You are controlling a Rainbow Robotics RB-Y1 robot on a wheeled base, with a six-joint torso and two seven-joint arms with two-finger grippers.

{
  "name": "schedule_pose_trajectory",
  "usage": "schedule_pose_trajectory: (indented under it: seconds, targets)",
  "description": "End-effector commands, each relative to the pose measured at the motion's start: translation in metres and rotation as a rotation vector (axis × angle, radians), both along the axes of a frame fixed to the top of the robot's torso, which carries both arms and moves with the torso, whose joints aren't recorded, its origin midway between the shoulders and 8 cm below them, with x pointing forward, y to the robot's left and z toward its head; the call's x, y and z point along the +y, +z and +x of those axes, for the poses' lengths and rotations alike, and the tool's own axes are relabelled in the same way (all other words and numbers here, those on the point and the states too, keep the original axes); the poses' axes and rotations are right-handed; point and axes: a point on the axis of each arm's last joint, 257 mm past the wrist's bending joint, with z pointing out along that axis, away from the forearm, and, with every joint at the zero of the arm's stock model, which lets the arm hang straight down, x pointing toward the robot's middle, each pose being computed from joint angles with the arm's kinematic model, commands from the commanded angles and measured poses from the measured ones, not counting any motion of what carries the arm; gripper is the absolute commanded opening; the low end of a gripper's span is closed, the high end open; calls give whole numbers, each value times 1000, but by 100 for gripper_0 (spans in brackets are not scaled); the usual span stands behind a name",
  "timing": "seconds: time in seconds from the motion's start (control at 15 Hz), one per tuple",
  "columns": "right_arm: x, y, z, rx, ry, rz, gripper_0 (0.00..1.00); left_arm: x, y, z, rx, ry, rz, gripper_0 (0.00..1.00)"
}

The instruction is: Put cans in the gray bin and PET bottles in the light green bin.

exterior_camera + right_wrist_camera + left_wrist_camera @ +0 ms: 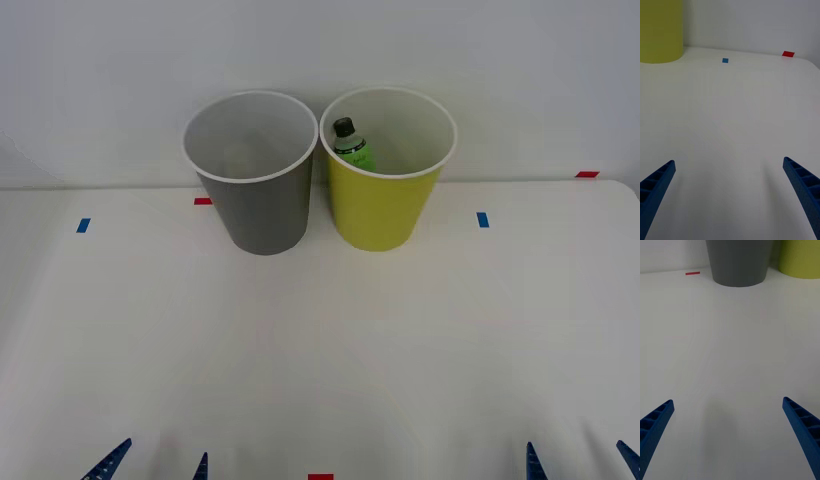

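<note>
The gray bin (255, 180) stands upright at the back of the white table, and its white inside looks bare. Right beside it stands the light green bin (385, 185); a PET bottle (352, 146) with green contents and a black cap leans inside against its wall. My left gripper (160, 466) is open at the front edge, left of centre, with nothing between its fingers. My right gripper (580, 463) is open at the front right, also holding nothing. The left wrist view shows the gray bin (739, 262) ahead; the right wrist view shows the light green bin (660, 32).
Small blue tape marks (83, 225) (483, 219) and red tape marks (203, 201) (587, 174) (320, 477) lie on the table (320, 340). A pale wall rises just behind the bins.
</note>
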Motion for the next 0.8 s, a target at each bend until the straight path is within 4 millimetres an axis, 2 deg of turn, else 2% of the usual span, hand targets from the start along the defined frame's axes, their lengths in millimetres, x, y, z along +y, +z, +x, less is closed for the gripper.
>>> schedule_pose_trajectory:
  seconds: [0.07, 0.8]
  targets:
    - [0, 0, 0, 0, 0, 0, 100, 0, 0, 0, 0, 0, 0, 100]
    - [0, 0, 0, 0, 0, 0, 100, 0, 0, 0, 0, 0, 0, 100]
